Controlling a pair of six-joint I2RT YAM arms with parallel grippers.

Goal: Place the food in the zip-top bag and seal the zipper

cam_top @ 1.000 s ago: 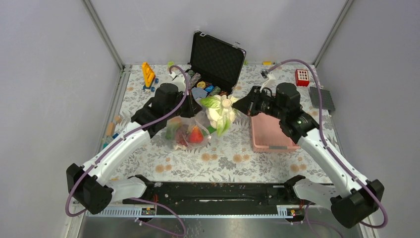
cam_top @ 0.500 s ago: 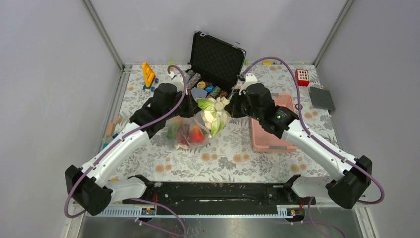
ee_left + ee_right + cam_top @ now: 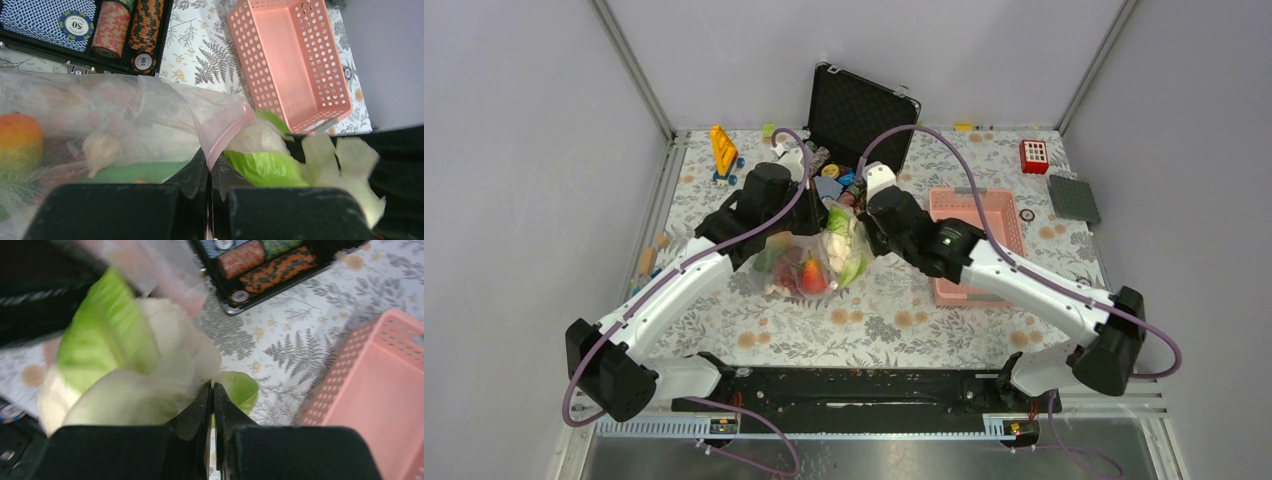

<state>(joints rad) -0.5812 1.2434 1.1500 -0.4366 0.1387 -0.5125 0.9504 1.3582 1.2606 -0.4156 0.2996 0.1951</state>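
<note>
On a floral table, the bag is held by its zipper, pinched in the left gripper; leafy food is clamped in the right gripper, just beside. It should be pushed fully past the zipper before release.

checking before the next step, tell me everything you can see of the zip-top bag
The zip-top bag is clear, floppy, wrinkled plastic with a pale pink strip along its mouth, which is open. It slumps on the floral table cover beside the black case. The left gripper is shut on its film near the mouth. Inside show a mango, a red fruit and something green. The leafy piece, pinched by the right gripper, is at the mouth.
</note>
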